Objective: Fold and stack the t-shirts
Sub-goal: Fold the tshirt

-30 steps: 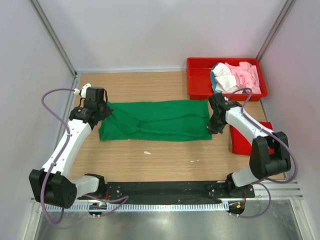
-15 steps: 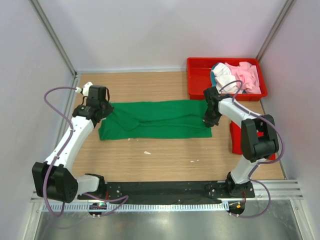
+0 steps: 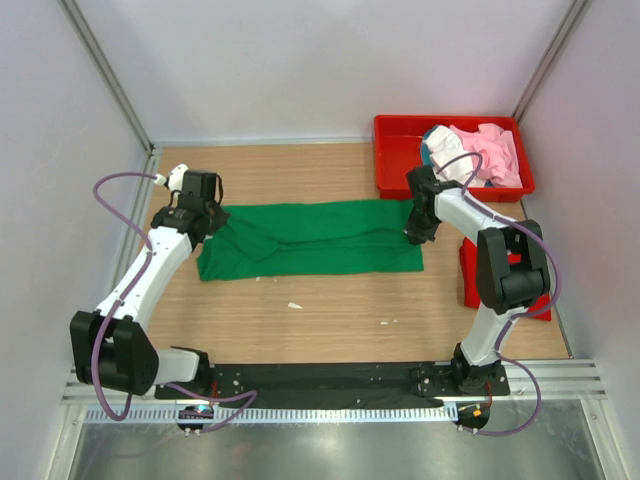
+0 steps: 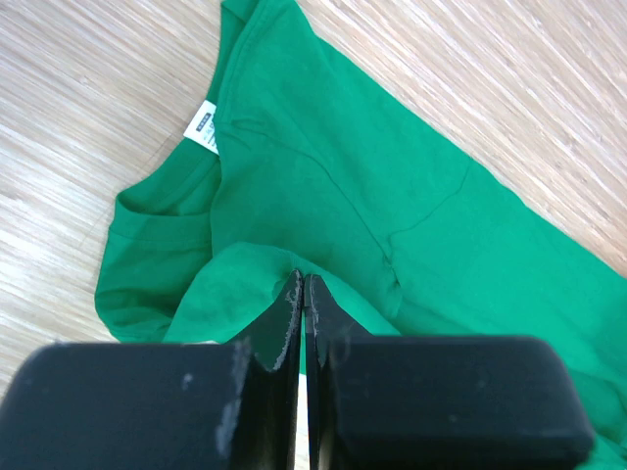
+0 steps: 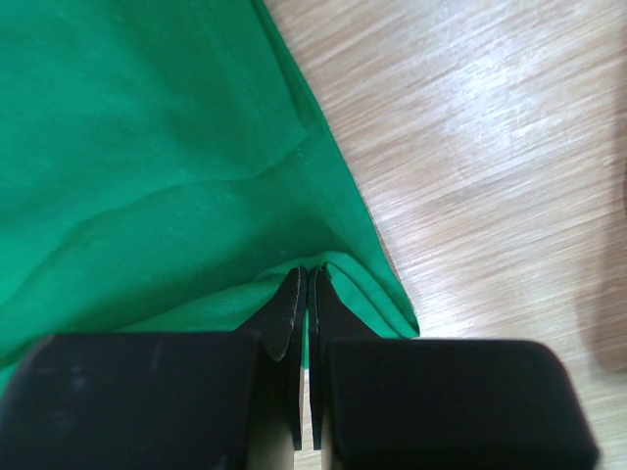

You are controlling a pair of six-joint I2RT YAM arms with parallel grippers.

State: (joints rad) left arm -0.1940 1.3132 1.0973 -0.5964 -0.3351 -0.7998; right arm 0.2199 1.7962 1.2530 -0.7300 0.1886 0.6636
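The left fingers (image 4: 298,292) are pressed fully together, with no gap between their tips. They pinch a raised fold of the bright green soft cloth t-shirt (image 4: 392,196) at its collar end. From these fingers the green cloth spreads ahead and off to the right. The neck opening, with its small white label (image 4: 202,127), lies ahead and to the left of the tips. Bare pale wooden worktop (image 4: 78,78) shows beyond it.

The right fingers (image 5: 303,289) are also shut tight, nipping the hemmed edge at the opposite end of the shirt. The corner of the hem curls just to the right of the tips. The body of the shirt (image 5: 147,147) fills the space ahead and to the left, and wood grain (image 5: 490,147) lies ahead and to the right.

From above, the green shirt (image 3: 320,238) lies as a long flat band on the worktop (image 3: 330,310) between the left fingers (image 3: 203,220) and the right fingers (image 3: 414,236), one end in each.

Beyond the right fingers stands a rigid red plastic rectangular tray (image 3: 395,165). It holds a loose heap of pale pink (image 3: 492,150), white (image 3: 450,162) and teal (image 3: 428,152) shirts. A red cloth shirt (image 3: 469,280) lies on the worktop on the outer, near side of the right fingers, partly hidden by the arm.
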